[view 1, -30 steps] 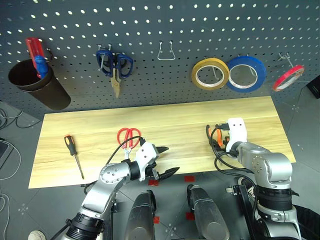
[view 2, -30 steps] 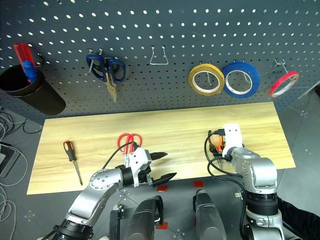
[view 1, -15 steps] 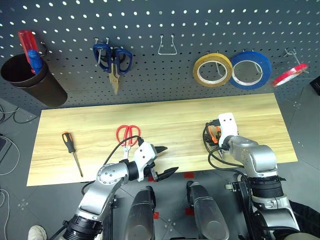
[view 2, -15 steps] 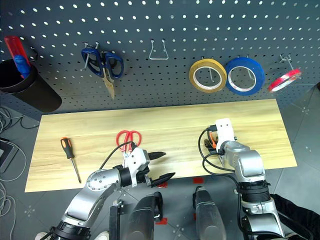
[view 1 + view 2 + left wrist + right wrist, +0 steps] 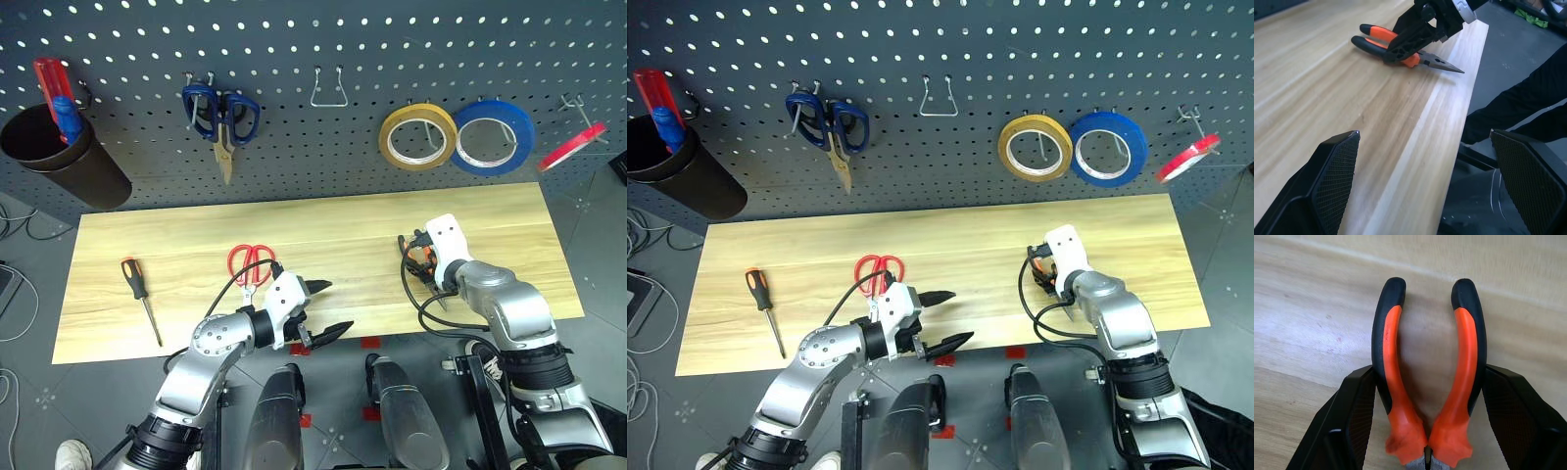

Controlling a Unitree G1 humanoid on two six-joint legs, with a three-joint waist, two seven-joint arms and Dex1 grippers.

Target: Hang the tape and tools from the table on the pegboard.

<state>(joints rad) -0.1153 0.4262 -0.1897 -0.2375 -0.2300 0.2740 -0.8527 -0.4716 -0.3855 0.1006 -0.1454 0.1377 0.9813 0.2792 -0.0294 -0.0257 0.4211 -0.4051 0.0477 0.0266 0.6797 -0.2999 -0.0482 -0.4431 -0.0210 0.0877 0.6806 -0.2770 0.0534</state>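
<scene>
On wall behind: pegboard [image 5: 294,88], red tape [image 5: 571,147] hung at far right. Below: desk [image 5: 313,220]. Right gripper [image 5: 1422,431] straddling pliers [image 5: 1427,382] on desk, fingers against both handles, gripping them. Left gripper [image 5: 318,308] spread wide, released, over near desk edge. Red scissors [image 5: 252,264] near left gripper; screwdriver [image 5: 142,299] far left on desk.

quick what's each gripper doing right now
Left gripper: open, holding nothing.
Right gripper: fingers on both sides of the pliers; gripping them.
</scene>
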